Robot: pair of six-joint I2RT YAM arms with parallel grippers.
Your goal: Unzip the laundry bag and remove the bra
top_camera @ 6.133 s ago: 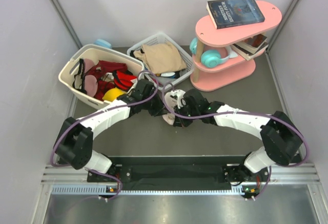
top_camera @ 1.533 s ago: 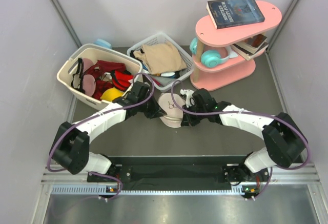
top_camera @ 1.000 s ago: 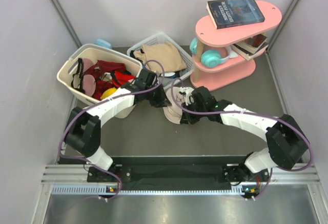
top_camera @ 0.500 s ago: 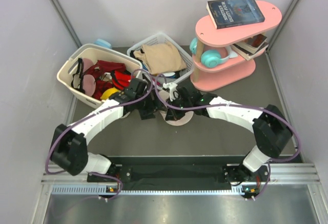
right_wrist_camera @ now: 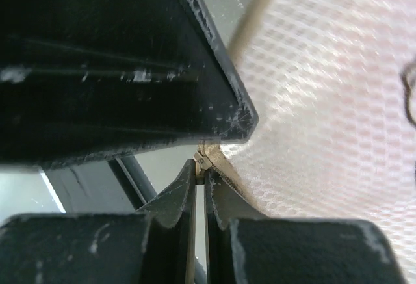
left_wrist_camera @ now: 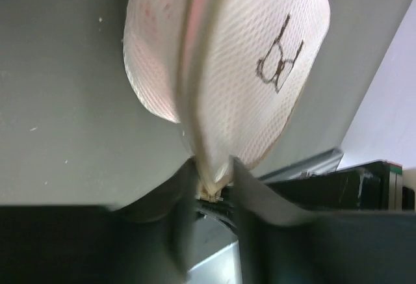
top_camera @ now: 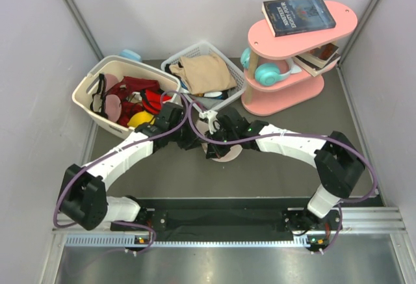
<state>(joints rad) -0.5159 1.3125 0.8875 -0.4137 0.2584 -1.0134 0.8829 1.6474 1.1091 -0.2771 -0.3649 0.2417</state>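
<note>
The laundry bag [top_camera: 226, 155] lies on the dark table [top_camera: 195, 181], just in front of the white wire basket [top_camera: 235, 79] and caught between the two arms. The left gripper [left_wrist_camera: 211, 185] is pinched almost closed on the bag's zipped rim, and the mesh dome with its black logo [left_wrist_camera: 279, 60] bulges away from the fingers. The right gripper [right_wrist_camera: 201, 168] has its jaws drawn tight on the small zip pull [right_wrist_camera: 204, 156], right against the other gripper's black body; pink shows through the mesh, though I cannot tell whether it is the bra.
</note>
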